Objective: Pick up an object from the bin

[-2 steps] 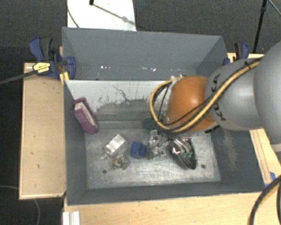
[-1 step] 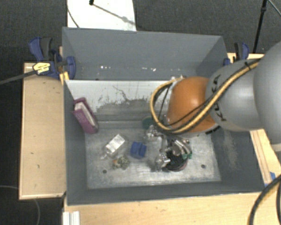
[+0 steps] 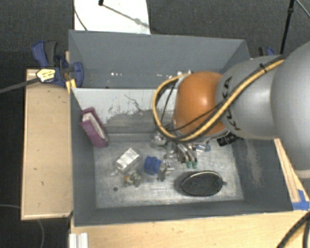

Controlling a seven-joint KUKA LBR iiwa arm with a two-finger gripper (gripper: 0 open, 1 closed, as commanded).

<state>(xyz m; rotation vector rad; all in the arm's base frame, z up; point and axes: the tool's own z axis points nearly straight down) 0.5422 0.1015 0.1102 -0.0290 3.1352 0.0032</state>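
My gripper (image 3: 180,155) hangs low in the middle of the bin, just under the orange wrist cover. A small blue block (image 3: 152,165) lies on the floor right beside it to the left, close to touching. A black oval disc (image 3: 200,183) lies flat just below and to the right of the gripper. A silver-white block (image 3: 126,159) sits further left, with a small dark bit of clutter (image 3: 130,179) in front of it.
A purple box (image 3: 94,127) leans against the bin's left wall at the back. The arm and its orange cover with yellow-black cables hang over the bin's right half and hide the floor beneath.
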